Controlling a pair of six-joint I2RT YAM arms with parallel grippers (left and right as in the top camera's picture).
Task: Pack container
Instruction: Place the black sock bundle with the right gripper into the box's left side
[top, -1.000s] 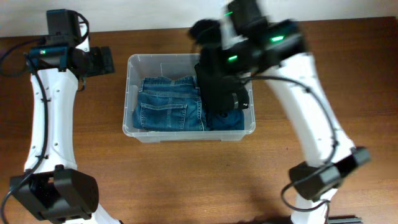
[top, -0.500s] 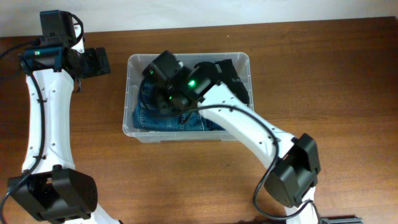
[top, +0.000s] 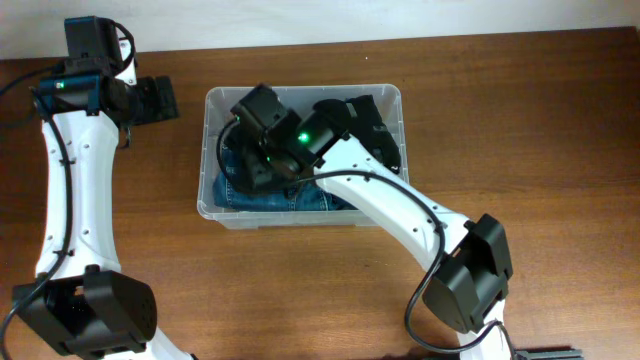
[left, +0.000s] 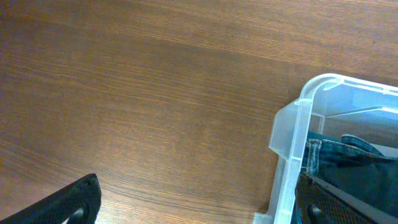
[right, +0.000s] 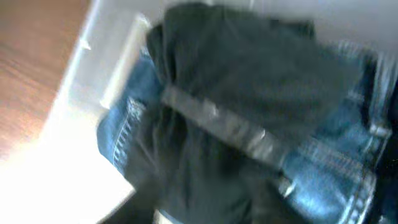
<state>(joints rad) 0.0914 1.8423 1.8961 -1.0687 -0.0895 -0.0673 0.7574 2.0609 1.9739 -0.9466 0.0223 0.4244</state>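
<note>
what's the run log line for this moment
right gripper: over jeans in container | black garment: in container | left gripper: open, outside container

Smooth, glossy clear plastic rectangular container (top: 214, 105); matt wood-grain brown bench (top: 560, 130); blue denim cloth jeans (left: 357, 163); soft matt black cloth garment (right: 249, 81).

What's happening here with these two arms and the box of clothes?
Two robot arms are packing clothes into a clear container. The right gripper is down inside it, over folded blue jeans, with a dark garment lying at the bin's right end. Whether its jaws hold anything is unclear. The left gripper hangs beside the container, jaws open and empty.
</note>
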